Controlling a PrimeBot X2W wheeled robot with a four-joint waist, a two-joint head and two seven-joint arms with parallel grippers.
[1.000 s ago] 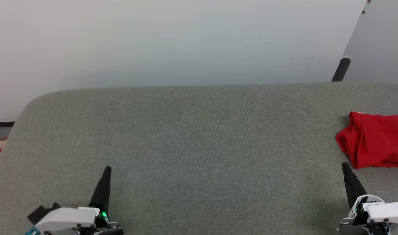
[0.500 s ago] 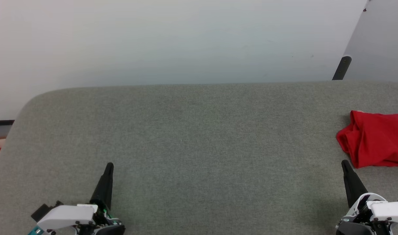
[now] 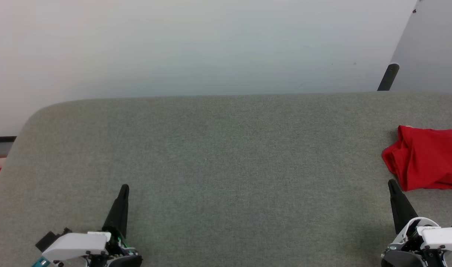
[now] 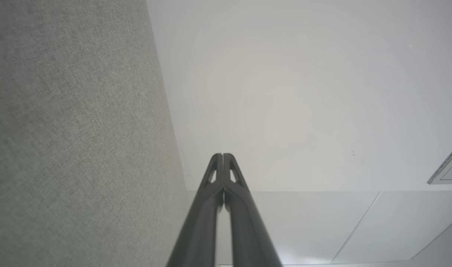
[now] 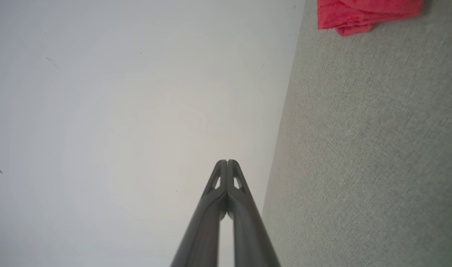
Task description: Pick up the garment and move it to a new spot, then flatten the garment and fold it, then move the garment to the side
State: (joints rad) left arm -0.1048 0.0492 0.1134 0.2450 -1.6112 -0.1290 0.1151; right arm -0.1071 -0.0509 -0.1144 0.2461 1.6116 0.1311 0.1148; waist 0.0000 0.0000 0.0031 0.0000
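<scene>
— How do the left jaws stand?

— Pressed together. The two fingers [image 4: 200, 222] meet at their tips with nothing between them. From the head camera I see them low at the near left of the desk [image 3: 226, 155], pointing toward its far edge.

— And the right jaws?

— The same: closed tight and empty, fingers [image 5: 205, 222] tip to tip, at the near right.

— Where is the garment [image 3: 426, 159]?

— It lies on the grey fabric top at the right side of the desk, a bunched red heap cut off by the picture's right edge, with a thin white and dark trim at its far right corner. It is just beyond the right fingertips and a little to their right. My right wrist camera shows bare desk between them, so they are not touching.

— Anything further out?

— A pale wall [image 3: 211, 44] behind the far edge, and a dark pole [image 3: 388, 78] leaning at the far right.
</scene>
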